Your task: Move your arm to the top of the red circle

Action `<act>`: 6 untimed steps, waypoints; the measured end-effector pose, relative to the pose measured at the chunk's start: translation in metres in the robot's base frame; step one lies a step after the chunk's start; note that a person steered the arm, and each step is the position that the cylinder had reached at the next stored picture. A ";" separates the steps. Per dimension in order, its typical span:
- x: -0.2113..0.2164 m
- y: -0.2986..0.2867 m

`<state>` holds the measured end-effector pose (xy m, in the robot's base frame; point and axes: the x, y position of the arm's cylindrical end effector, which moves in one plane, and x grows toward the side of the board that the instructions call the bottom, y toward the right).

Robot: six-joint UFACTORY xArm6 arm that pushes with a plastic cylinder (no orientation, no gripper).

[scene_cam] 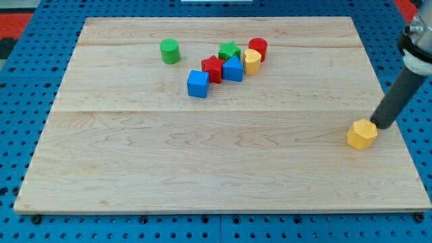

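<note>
The red circle (258, 47) stands near the view's top, at the right end of a cluster of blocks. My tip (383, 125) is far off at the view's right, touching or just beside the upper right of a yellow hexagon block (362, 133). The rod rises from it toward the view's top right. In the cluster, a yellow block (251, 61) sits just below the red circle, a green star (229, 50) to its left, then a blue block (232, 69), a red star (212, 68) and a blue cube (198, 84).
A green cylinder (169, 51) stands alone to the left of the cluster. The wooden board (202, 155) lies on a blue pegboard surface (20, 121). The board's right edge is close to my tip.
</note>
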<state>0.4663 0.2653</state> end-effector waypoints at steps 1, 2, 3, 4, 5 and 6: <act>0.017 -0.028; 0.035 -0.040; -0.006 -0.007; -0.089 -0.074; -0.187 -0.097; -0.222 -0.186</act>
